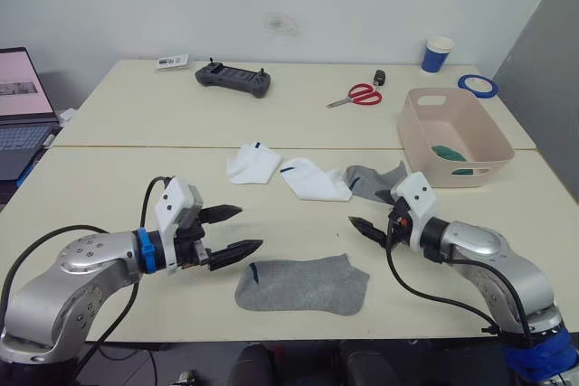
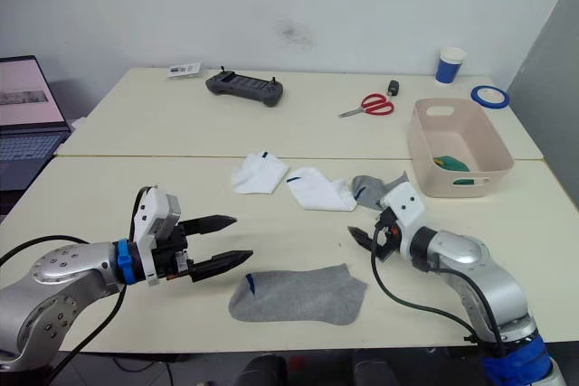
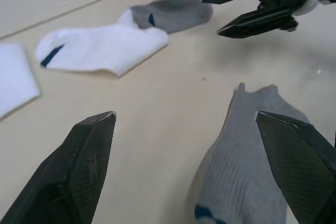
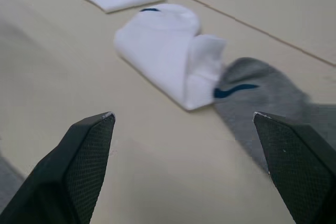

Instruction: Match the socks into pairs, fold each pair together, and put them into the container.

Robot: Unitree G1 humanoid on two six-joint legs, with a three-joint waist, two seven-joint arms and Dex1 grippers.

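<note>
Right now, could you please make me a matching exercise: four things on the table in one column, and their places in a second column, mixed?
Things:
1. flat grey sock
2. green socks
3. scissors
4. blue paper cup

Places:
a. inside the pink container
b. at the far edge of the table, near the wall
c. on the near table edge, between the left hand and the right hand
d. on the far table, left of the container

Pairs: 1-c, 2-a, 3-d, 4-b
</note>
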